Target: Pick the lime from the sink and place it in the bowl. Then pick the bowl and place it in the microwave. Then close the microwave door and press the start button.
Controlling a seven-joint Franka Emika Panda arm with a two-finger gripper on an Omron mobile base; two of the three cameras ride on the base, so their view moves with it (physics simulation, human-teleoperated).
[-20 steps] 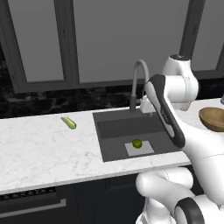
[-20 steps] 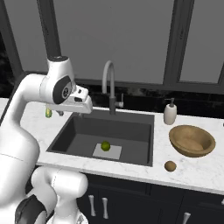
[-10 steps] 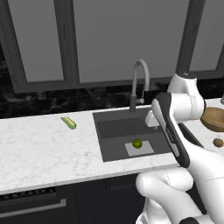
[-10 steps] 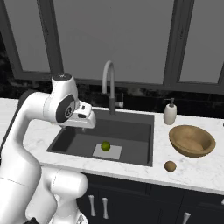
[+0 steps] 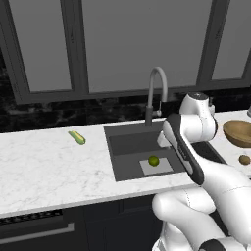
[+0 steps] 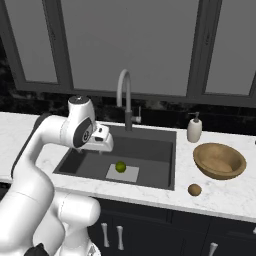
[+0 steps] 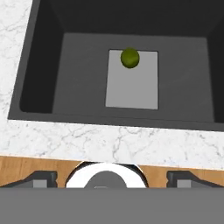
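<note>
Within one sink (image 7: 43, 83): one lime (image 7: 130, 57); one mat (image 7: 132, 83).

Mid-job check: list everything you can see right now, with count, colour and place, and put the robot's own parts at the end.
lime: one, yellow-green, on the mat in the sink, near the mat's edge
mat: one, light grey, flat on the sink floor
sink: one, dark grey, recessed in the counter
faucet: one, grey, curved, behind the sink
bowl: one, tan wood, on the counter right of the sink, nothing in it
brown fruit: one, small, on the counter in front of the bowl
soap bottle: one, white, by the sink's back right corner
corn-like vegetable: one, yellow-green, on the counter left of the sink
counter: white marble
gripper: open, above the sink's edge, holding nothing
</note>
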